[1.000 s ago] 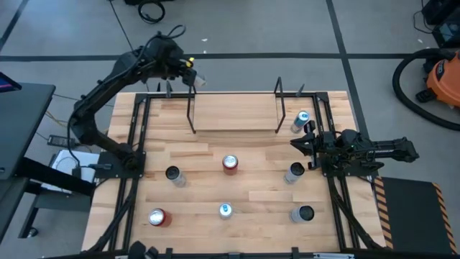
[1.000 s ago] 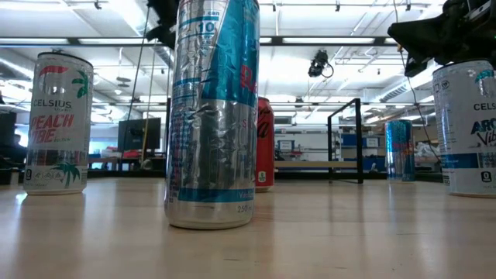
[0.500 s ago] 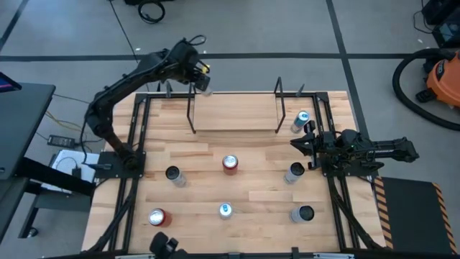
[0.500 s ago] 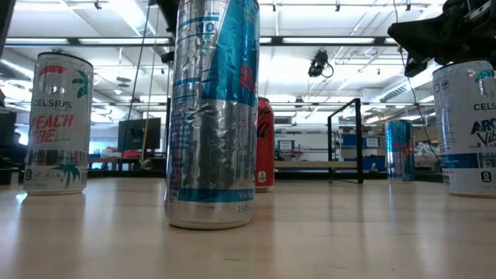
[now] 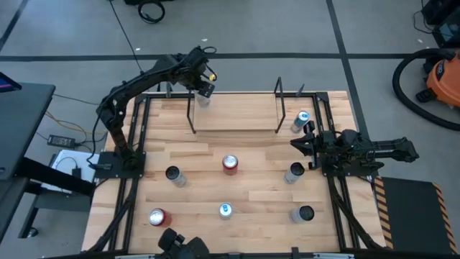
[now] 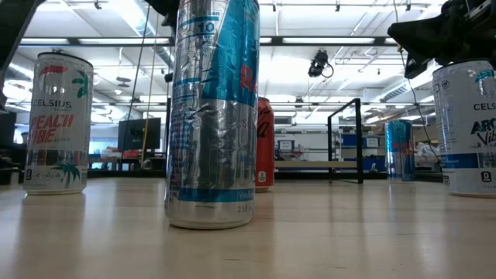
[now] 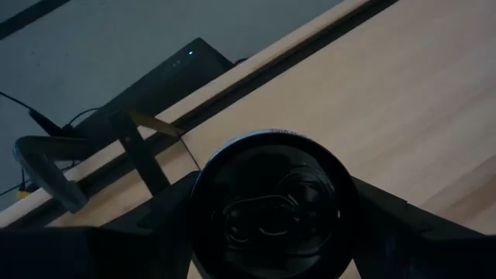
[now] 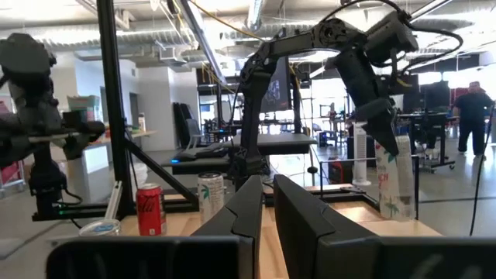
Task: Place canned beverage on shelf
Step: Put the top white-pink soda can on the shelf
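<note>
Light wood is what the held can must meet: the board of the shelf, which lies between its two black rod end frames near the table's far edge. In the high view the left gripper hangs over the shelf's left end, its fingers partly closed around the can, which is gripped near its top and hangs below them with its long axis close to upright (the right wrist view shows it as a pale slim can, its base apparently just above the board, though whether it touches I cannot tell). The left wrist view looks straight down on the can's dark lid, with the board beneath it and the end frame just beside. So the coming move, as I judge it, is a short straight descent, keeping clear of that frame. The left arm reaches from its base at the table's left side, stretched far forward with the wrist bent down. The right gripper waits at the table's right side, fingers shut on nothing, near a blue-topped can that stands just outside the shelf's right frame.
</note>
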